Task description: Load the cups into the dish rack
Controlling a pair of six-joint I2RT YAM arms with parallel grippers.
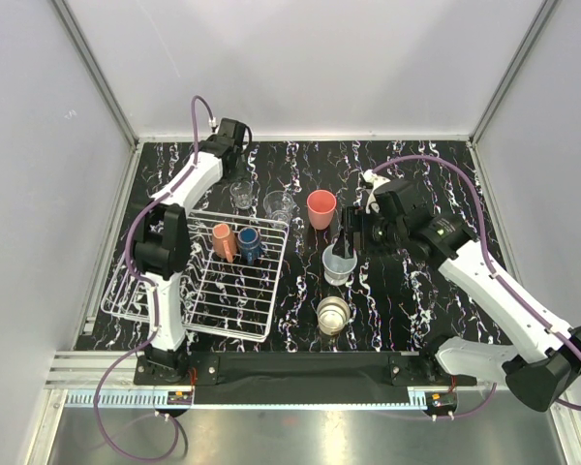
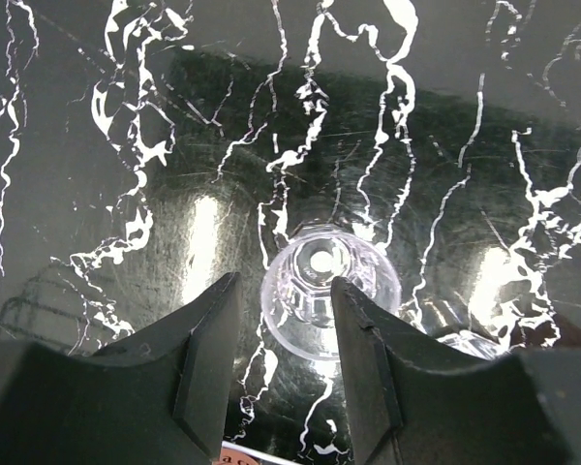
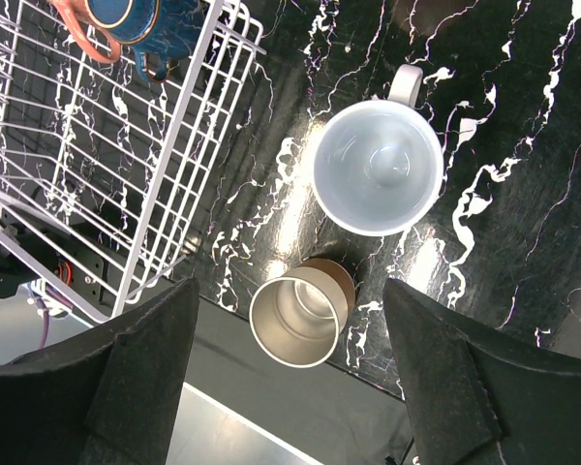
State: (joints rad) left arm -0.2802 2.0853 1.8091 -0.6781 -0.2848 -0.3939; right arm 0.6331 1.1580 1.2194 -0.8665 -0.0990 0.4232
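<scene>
Hovering open and empty, the left gripper [image 2: 283, 291] frames a clear glass [image 2: 321, 276], apparently untouched.

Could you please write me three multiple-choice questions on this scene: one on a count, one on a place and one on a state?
1. How many cups stand in the dish rack? A none; B two; C four.
2. Where is the coral-red tumbler? A in the rack; B on the table; C in a gripper.
3. How is the right gripper? A open; B shut on a mug; C shut on a glass.

Answers:
1 B: only the salmon mug and dark blue cup are in it.
2 B: it stands right of the rack.
3 A: its fingers are wide apart, gripping nothing.
</scene>
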